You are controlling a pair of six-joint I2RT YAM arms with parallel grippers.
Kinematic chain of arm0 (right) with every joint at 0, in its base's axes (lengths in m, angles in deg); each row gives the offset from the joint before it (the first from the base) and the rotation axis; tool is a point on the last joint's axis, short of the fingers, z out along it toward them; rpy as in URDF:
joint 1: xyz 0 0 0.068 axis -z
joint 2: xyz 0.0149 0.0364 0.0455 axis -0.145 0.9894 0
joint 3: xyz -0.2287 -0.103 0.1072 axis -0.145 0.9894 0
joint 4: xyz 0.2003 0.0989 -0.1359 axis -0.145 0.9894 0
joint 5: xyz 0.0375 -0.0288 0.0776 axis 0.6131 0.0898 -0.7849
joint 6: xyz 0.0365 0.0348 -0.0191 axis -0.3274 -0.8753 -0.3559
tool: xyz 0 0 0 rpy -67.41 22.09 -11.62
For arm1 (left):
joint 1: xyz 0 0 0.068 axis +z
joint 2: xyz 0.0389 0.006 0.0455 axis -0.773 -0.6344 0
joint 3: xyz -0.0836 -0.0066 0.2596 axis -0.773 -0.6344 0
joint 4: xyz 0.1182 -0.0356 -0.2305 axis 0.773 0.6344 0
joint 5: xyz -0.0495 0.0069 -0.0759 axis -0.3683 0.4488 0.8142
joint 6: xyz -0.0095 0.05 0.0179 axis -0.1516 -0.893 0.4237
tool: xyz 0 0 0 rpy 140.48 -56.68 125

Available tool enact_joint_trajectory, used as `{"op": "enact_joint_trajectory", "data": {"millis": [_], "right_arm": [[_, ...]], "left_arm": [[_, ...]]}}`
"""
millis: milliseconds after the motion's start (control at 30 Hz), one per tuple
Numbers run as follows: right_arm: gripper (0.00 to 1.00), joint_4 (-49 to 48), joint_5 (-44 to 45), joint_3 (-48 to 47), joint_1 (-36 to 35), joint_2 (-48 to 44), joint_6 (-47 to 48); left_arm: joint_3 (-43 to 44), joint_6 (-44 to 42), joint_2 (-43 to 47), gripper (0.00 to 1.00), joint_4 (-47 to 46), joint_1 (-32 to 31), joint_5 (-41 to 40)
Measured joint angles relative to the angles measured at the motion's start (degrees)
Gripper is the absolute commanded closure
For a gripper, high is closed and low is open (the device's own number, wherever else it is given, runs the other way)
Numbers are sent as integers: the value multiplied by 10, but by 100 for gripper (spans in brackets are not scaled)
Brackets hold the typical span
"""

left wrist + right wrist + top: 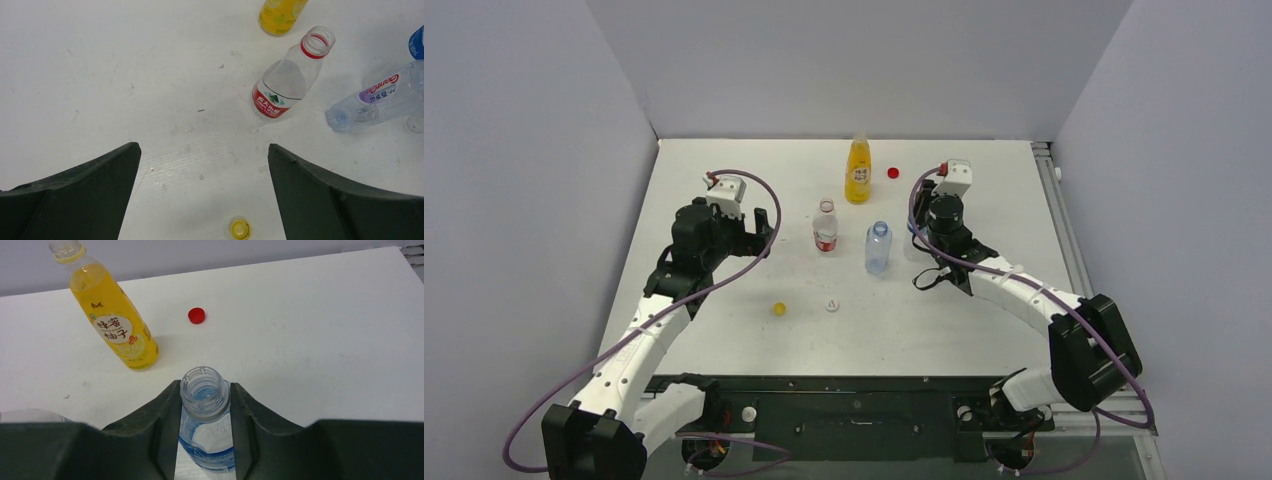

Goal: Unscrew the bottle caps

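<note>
A white table (724, 180) seen from above, with two robot arms reaching in from the near edge. The left gripper (202, 146) hangs over bare table at the left with its jaws spread wide and nothing between them. The right gripper (205, 395) is narrowed around the cap of the blue-label bottle (206, 445), one finger pressed on each side. That bottle stands upright at centre right, and its mouth is still closed by a clear cap. To its left stands the bluish bottle (878, 247), upright; whether it has a cap cannot be told. Left of that, near but apart, stands the red-label bottle (825, 227), upright, with a red ring on its neck and an open mouth. The juice bottle (857, 170) stands behind these two, toward the back wall, also uncapped. The red cap (893, 172) lies on the table just to the right of the juice bottle, not touching it. The yellow cap (779, 309) and a white cap (831, 305) lie near each other on the table in front of the bottles, closer to the arm bases, well apart from any bottle. A second white cap cannot be made out.
</note>
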Motion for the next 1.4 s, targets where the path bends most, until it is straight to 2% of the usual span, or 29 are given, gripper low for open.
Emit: {"op": "enact_joint_trajectory", "data": {"millis": [133,367,733,1000,1067,1400], "right_arm": [[74,0,8,8,-10,-9,9],[57,3,19,26,-18,-30,10],[38,21,26,37,-21,-54,11],[34,31,26,43,-21,-78,11],[27,35,26,43,-21,-87,11],[23,95,25,24,-15,-159,9]], "left_arm": [[0,-2,0,3,0,0,0],[-2,-7,6,3,0,0,0],[-4,-9,14,3,0,0,0],[-4,-9,14,3,0,0,1],[-4,-9,14,3,0,0,1],[-3,-8,5,3,-1,0,0]]}}
